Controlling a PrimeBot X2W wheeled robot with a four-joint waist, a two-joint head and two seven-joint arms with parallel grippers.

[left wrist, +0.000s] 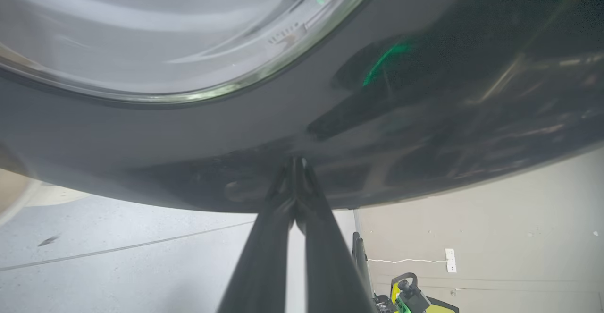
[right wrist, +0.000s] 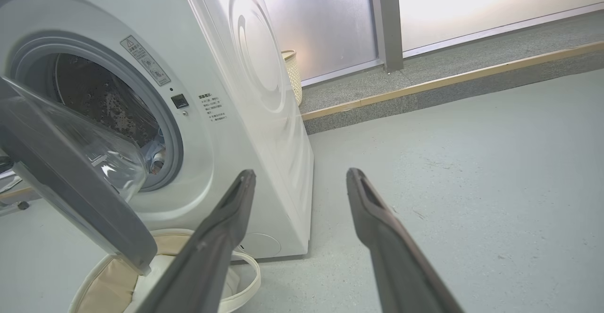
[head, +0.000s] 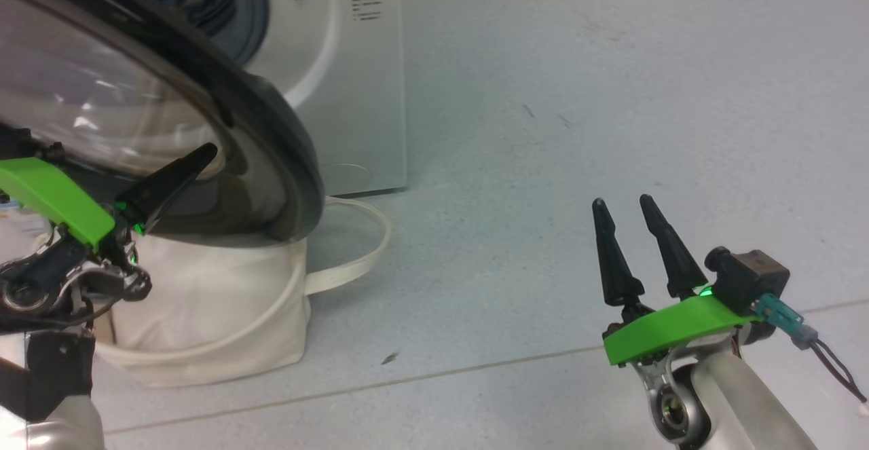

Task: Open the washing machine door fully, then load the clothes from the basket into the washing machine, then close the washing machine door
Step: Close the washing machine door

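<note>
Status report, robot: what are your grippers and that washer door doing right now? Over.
Left gripper shut, tips on the black rim of the washing machine door. Right gripper open, empty, above the floor. Door ajar, hanging over the basket.

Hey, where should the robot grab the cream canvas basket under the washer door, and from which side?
Grip the loop handle that sticks out at the right side of the basket, coming from the right with the open right gripper. The washing machine door overhangs the basket's top, so a reach from above looks blocked; the strap is thin and exposed.
</note>
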